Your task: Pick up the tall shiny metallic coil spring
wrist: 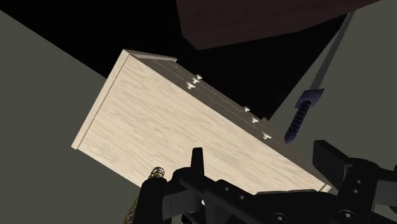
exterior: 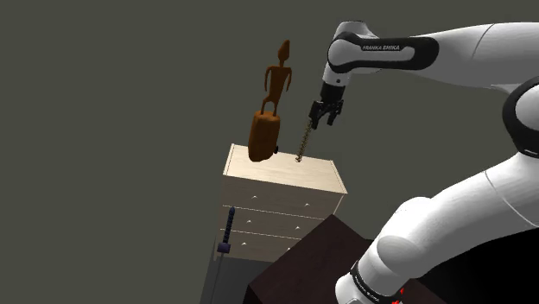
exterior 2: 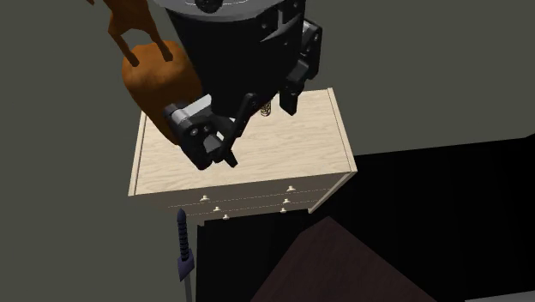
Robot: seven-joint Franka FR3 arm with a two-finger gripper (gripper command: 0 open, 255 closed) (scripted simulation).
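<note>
gripper [exterior 2: 257,133] nearest the lens in the second exterior view, black, pointing down over the dresser. fingers [wrist: 198,160] stand wide apart, nothing clasped between them. coil spring [exterior: 305,142] is right at the fingertips: thin, dull gold, tilted, upper end up by one finger, lower end down at the dresser top near its back edge. can't tell if the finger touches it, or if the lower end rests on the wood. in the wrist view the coil shows just beside the black finger body.

arm [exterior: 415,52]: white upper link comes in level from the shoulder view's right, wrist bends down, hand hangs nearly vertical above the dresser's rear part. lower links curve up from the base at lower right.

dresser [exterior: 285,173]: pale wood, drawers with small knobs on the front. brown carved figure [exterior: 264,129] stands on its top at the shoulder view's left of the spring, apart from it. blue-handled rod [exterior: 229,226] stands upright by the dresser front. dark brown box [exterior: 302,263] sits between dresser and arm base.
</note>
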